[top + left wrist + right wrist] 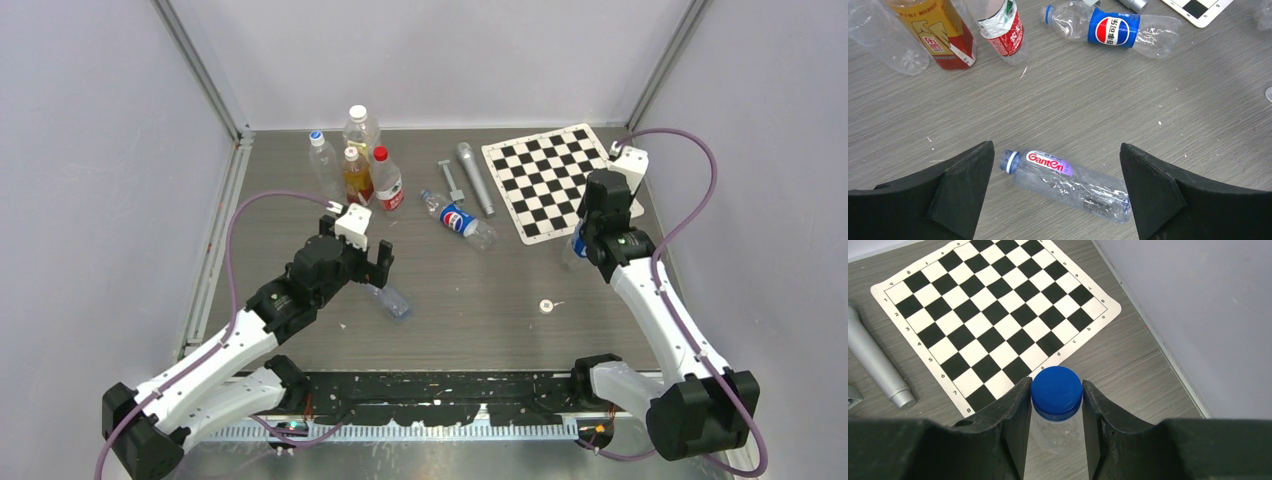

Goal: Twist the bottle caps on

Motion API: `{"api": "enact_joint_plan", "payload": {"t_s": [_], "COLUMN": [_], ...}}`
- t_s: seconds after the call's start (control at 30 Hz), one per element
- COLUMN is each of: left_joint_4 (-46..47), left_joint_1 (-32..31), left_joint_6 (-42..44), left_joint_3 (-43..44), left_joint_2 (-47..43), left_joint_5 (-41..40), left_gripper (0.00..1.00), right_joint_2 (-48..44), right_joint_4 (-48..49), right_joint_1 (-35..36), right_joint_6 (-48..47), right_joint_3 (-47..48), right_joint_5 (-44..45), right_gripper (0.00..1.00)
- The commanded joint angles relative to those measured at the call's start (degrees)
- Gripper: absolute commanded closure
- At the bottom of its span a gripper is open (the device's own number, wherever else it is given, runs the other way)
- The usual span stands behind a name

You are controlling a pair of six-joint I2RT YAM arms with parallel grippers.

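Jaws spread wide, my left gripper (1056, 150) hangs over the Ganten bottle (1068, 182), which lies directly beneath, long axis roughly finger to finger, neck leftward. My right gripper (1056, 384) pinches the blue cap (1056, 390) on the standing bottle (1055, 432).

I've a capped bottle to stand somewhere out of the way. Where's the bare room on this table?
Widest bare patch: mid-table, bordered by the lying Ganten bottle, the Pepsi bottle and the loose white disc. A smaller one lies between the left wall and the standing bottles. Crowded: the far strip from those bottles across to the chessboard.
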Motion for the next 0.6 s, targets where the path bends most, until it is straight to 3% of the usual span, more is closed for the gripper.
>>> {"api": "enact_joint_plan", "payload": {"t_s": [0.0, 0.3, 0.57], "left_joint_4": [1.84, 3.77, 4.85], "left_joint_1": [0.21, 0.21, 0.2], "left_joint_6": [-1.39, -1.6, -1.5], "left_joint_3": [-0.55, -1.43, -2.05], "left_joint_2": [-1.42, -0.87, -0.77], "left_joint_5": [-0.78, -0.43, -0.26], "left_gripper": [0.0, 0.0, 0.0], "right_joint_2": [-0.58, -4.65, -6.74], "right_joint_4": [4.79, 6.09, 7.29], "right_joint_1": [-0.36, -0.44, -0.39], "right_joint_6": [2.34, 3.66, -0.77], "right_joint_3": [-1.53, -7.16, -9.15], "right_joint_5": [2.28, -1.4, -9.28], "right_gripper": [0.92, 0.67, 0.54]}}
